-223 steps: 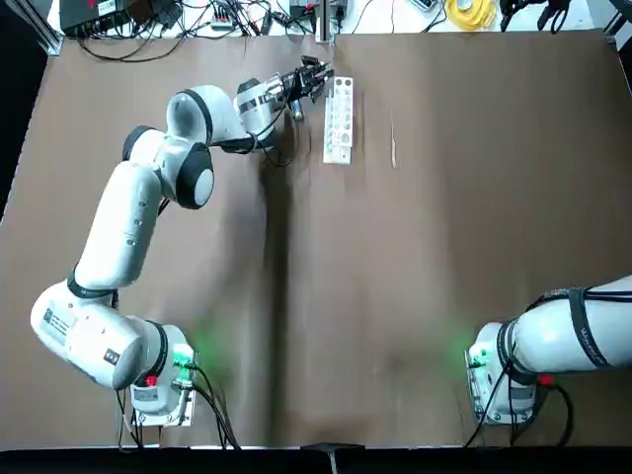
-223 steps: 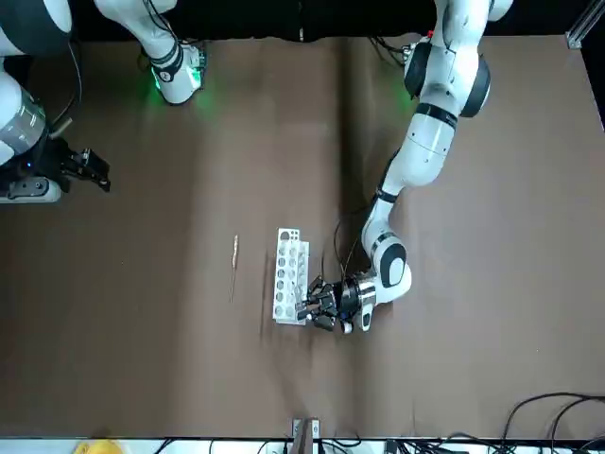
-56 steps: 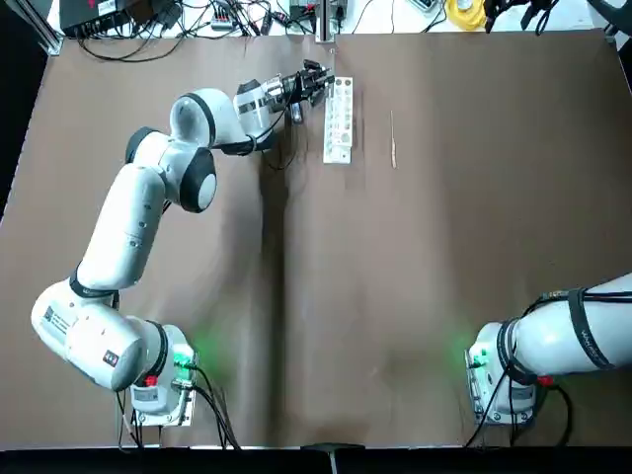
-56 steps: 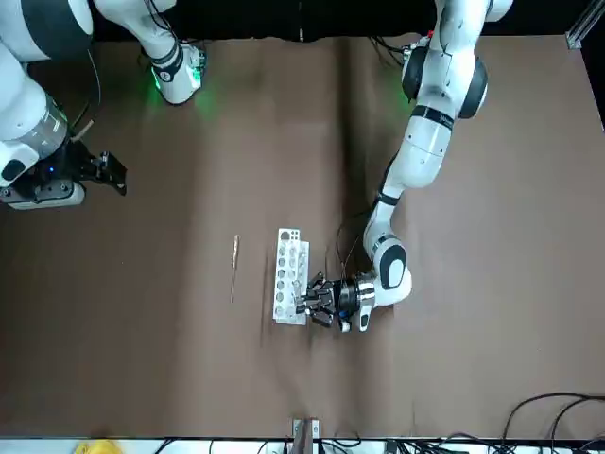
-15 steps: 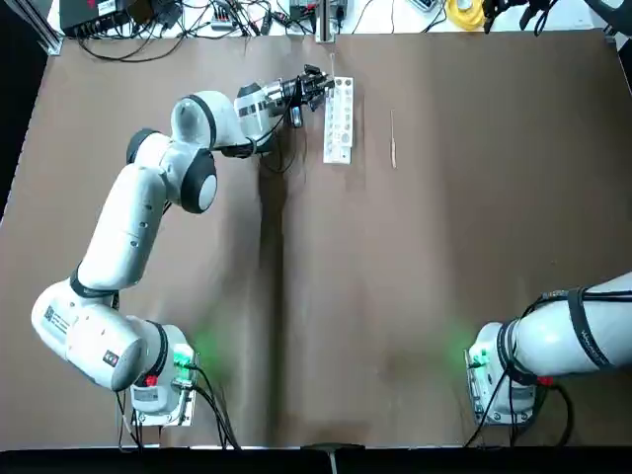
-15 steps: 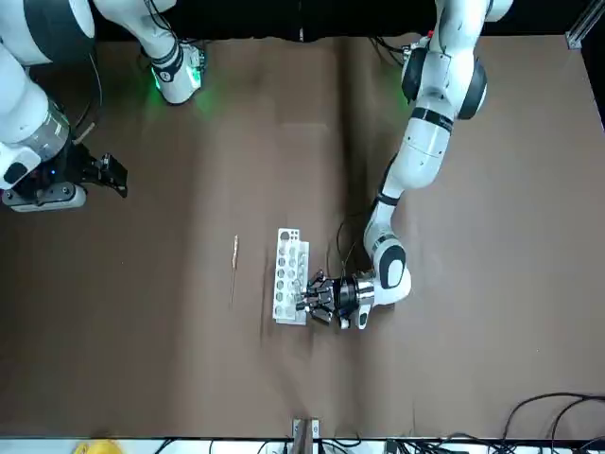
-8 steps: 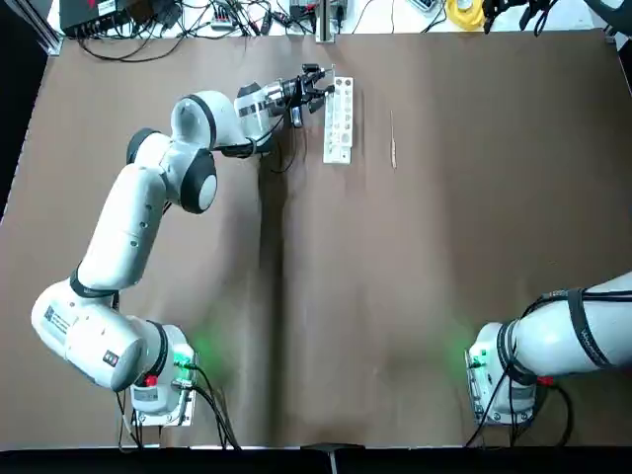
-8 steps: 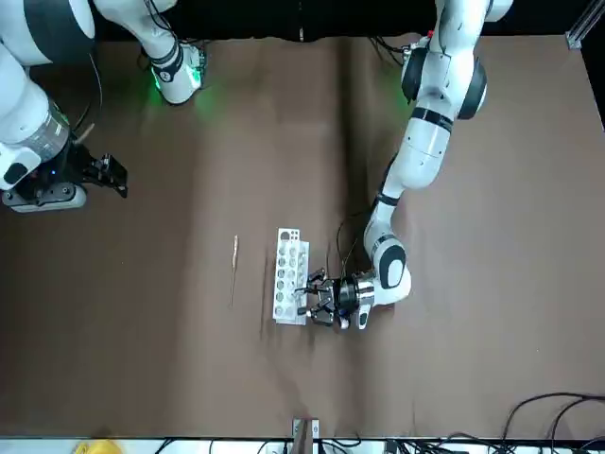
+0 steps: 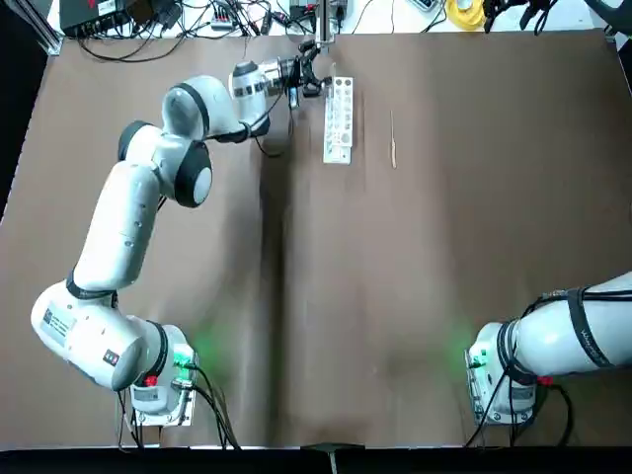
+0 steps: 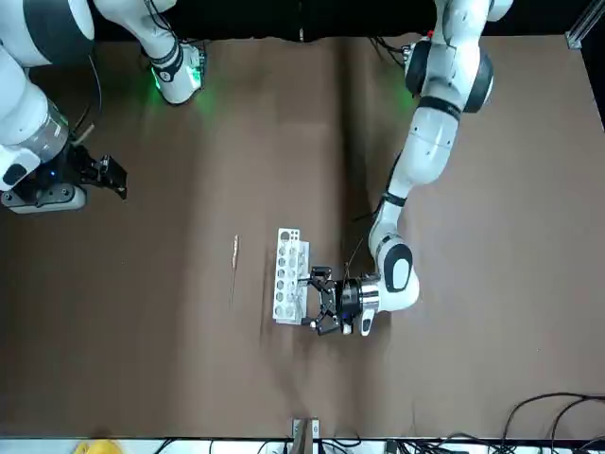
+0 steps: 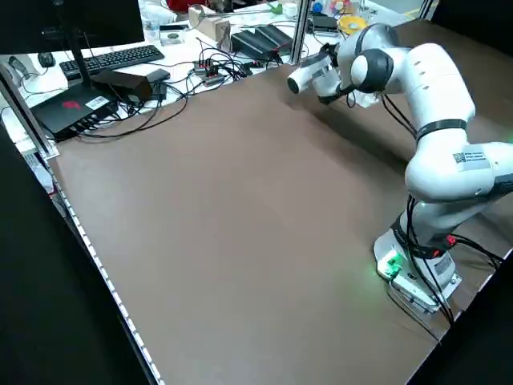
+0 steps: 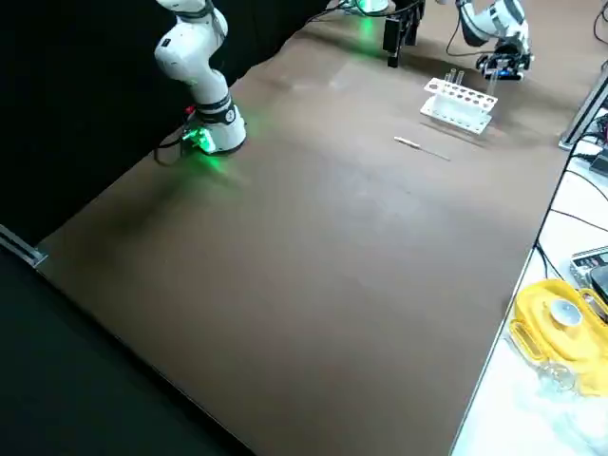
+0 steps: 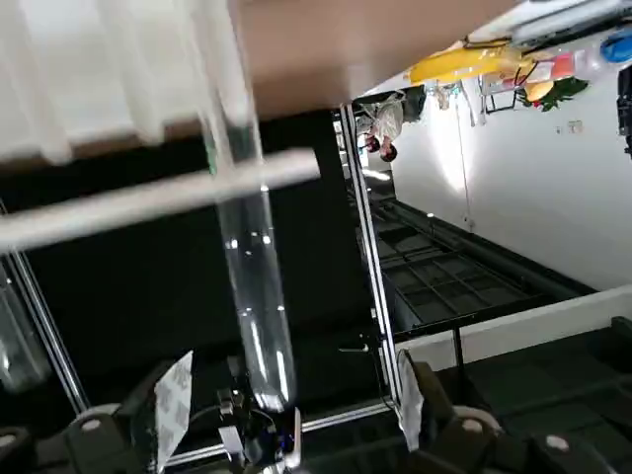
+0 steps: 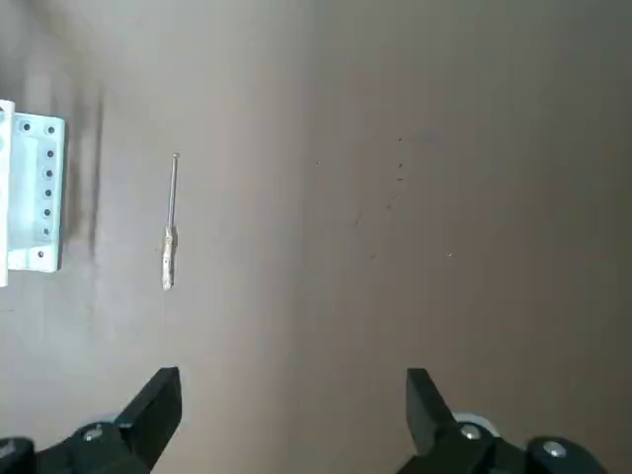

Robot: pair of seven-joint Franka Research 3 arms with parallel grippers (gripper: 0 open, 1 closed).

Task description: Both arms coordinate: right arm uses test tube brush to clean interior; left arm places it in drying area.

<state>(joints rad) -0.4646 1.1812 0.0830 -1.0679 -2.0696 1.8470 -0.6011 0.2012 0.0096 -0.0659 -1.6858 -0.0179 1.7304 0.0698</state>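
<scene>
The drying area, a white rack (image 9: 338, 120), stands near the table's far edge. A clear tube (image 13: 247, 247) stands in it at the far end. My left gripper (image 9: 309, 71) hovers beside that end of the rack (image 10: 289, 276), open. The tube lines up between its spread fingers (image 13: 173, 413) without being clamped. The test tube brush (image 9: 393, 138) lies flat on the table beside the rack, untouched. My right gripper (image 10: 99, 175) hangs open well back from the rack. Its wrist view shows the brush (image 14: 170, 232) and the rack (image 14: 30, 193) far ahead.
Cables and electronics (image 9: 148, 15) crowd the strip beyond the far edge, with a metal post (image 9: 324, 20) just behind the rack and a yellow object (image 9: 469, 12) farther along. A keyboard (image 11: 104, 58) sits off the table. Brown table surface (image 9: 395, 296) stretches toward the arm bases.
My left gripper's fingers have spread apart at the rack's far end. Its wrist has turned and shifted a little toward the far edge. The right arm has shifted a little toward the rack.
</scene>
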